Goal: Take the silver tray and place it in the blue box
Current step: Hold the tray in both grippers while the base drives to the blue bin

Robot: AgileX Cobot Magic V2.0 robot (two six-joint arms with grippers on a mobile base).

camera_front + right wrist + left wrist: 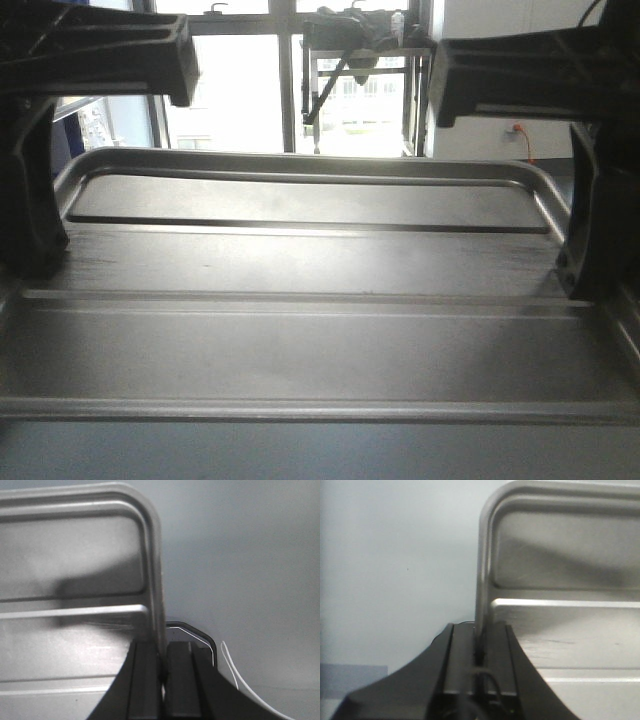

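**Silver tray pinched at both side rims, one gripper each**

Front view: the silver tray (300,250) fills nearly the whole frame, long side across. Its far rim with rounded corners sits below the window (240,90). Two long ridges cross the tray, one toward the far end and one nearer, with the centre panel between them.

Left gripper (480,637): the jaws are closed tight on the tray's left rim, one finger (462,660) outside the edge and the other inside over the tray floor. The rim runs straight up the gap between them. In the front view this gripper stands at the tray's left edge.

Right gripper (162,655): same arrangement, mirrored. It is clamped on the right rim, with its inner finger (145,680) over the tray floor and the outer one beyond the edge. A thin white cable (235,680) curves just beside the outer finger.

Position: the tray spans between the two grippers and is roughly level from side to side. Both wrist views show a pale grey surface (395,555) beyond the rim. I cannot tell whether the tray touches it.

Background: a metal frame stand (360,60) is in front of the window, well beyond the tray.
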